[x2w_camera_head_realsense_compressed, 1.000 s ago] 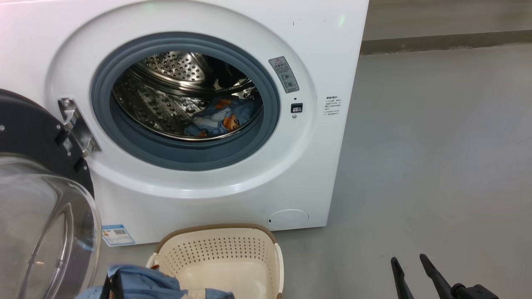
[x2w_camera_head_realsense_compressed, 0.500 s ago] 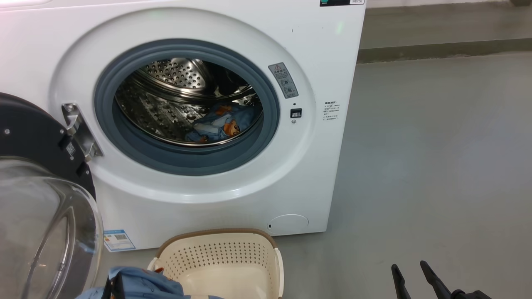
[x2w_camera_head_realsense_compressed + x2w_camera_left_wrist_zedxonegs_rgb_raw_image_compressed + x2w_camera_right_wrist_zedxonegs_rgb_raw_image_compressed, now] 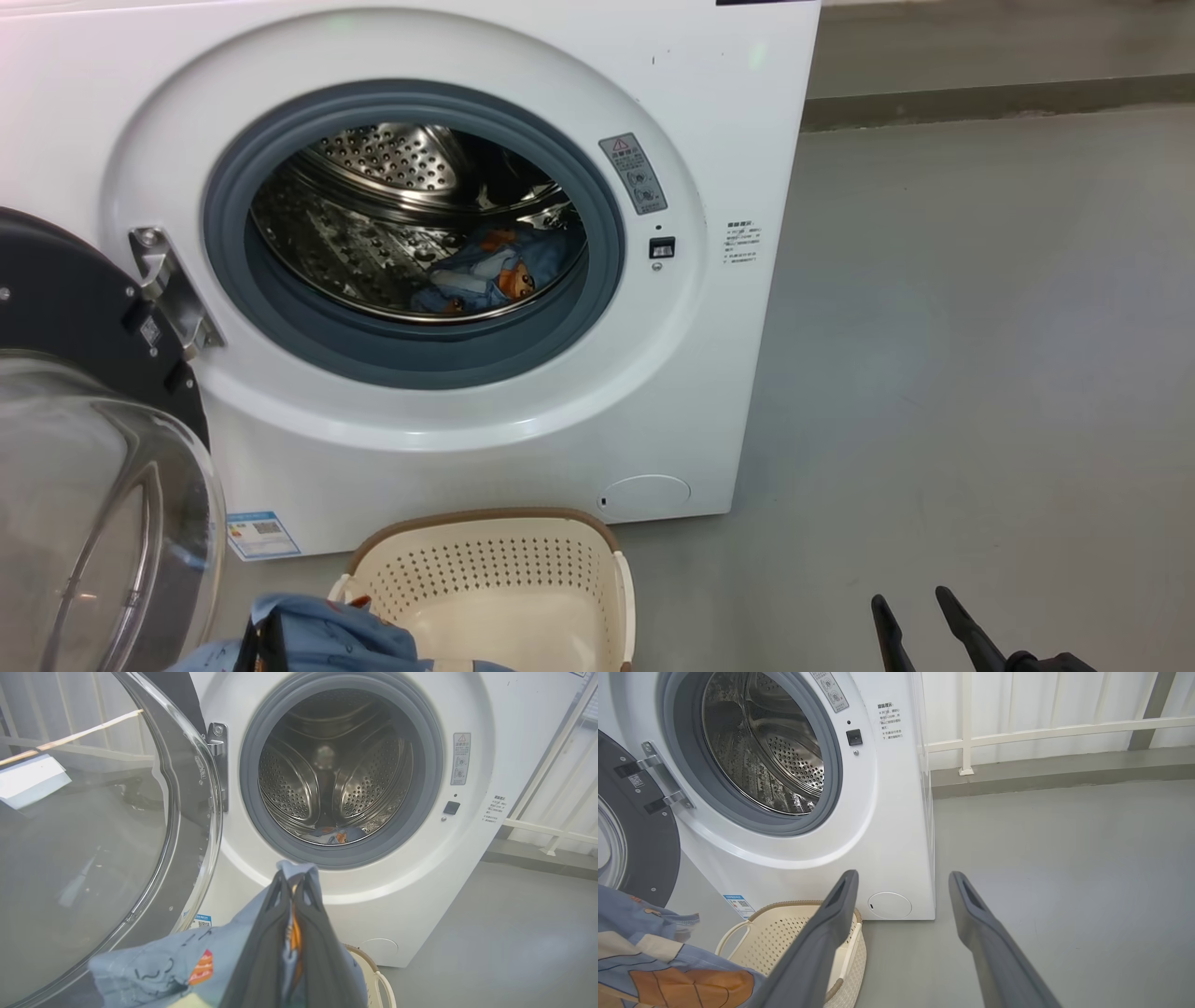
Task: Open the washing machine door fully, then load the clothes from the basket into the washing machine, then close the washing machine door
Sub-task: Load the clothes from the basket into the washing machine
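Left gripper (image 3: pixel 293 881): jaws pinched narrow on a light blue piece of the clothes (image 3: pixel 154 966). The fabric is bunched between the fingers and trails down and to their left, with an orange print showing. The grip sits near one edge, probably so the rest hangs free and follows the fingertips in.

Washing machine (image 3: pixel 472 868): straight ahead of the left fingertips. The drum (image 3: pixel 327 774) mouth is just above and beyond them, unobstructed.

Washing machine door (image 3: pixel 93 835): swung out to the left of this gripper, glass bowl towards it. It is wide enough to leave the approach line free.

Another blue-and-orange piece (image 3: pixel 485 271) lies at the drum bottom.

Basket (image 3: pixel 485 560): below and slightly right of the left gripper, close in front of the machine. The visible floor is bare; the rest is hidden by the held cloth.

Right gripper (image 3: pixel 902 877): jaws wide, nothing between them, held level well above the floor, basket off to its left. Judged parked aside to keep the loading path clear.

Step in hand, judged: carry the held piece into the drum. Risk: trailing cloth snagging on the gasket (image 3: pixel 247 788)
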Controlling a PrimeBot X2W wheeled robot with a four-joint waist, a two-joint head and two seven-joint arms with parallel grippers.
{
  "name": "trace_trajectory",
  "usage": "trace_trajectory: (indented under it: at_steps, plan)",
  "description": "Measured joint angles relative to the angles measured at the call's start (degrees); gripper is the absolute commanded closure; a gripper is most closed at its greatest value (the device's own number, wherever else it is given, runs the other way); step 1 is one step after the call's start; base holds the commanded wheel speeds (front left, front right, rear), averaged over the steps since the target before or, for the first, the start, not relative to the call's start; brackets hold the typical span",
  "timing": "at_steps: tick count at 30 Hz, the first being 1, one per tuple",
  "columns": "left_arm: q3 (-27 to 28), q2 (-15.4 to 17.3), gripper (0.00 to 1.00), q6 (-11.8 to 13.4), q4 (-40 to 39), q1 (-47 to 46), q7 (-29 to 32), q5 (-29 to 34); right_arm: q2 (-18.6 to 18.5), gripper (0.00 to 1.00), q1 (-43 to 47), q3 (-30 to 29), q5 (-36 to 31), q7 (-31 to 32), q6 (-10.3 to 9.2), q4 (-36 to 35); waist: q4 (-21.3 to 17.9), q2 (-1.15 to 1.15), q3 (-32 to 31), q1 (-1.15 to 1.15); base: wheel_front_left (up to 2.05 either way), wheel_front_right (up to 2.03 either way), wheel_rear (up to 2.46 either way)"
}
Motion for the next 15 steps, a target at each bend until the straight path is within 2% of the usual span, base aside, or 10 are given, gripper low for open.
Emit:
trace_trajectory:
  at_steps: [15]
  plan:
    - [-0.2,0.0,1.00,0.1,-0.3,0.0,0.0,-0.1,0.0,0.00,0.0,0.1,0.0,0.0,0.00,0.0,-0.2,0.00,0.7,0.00,0.00,0.00,0.00]
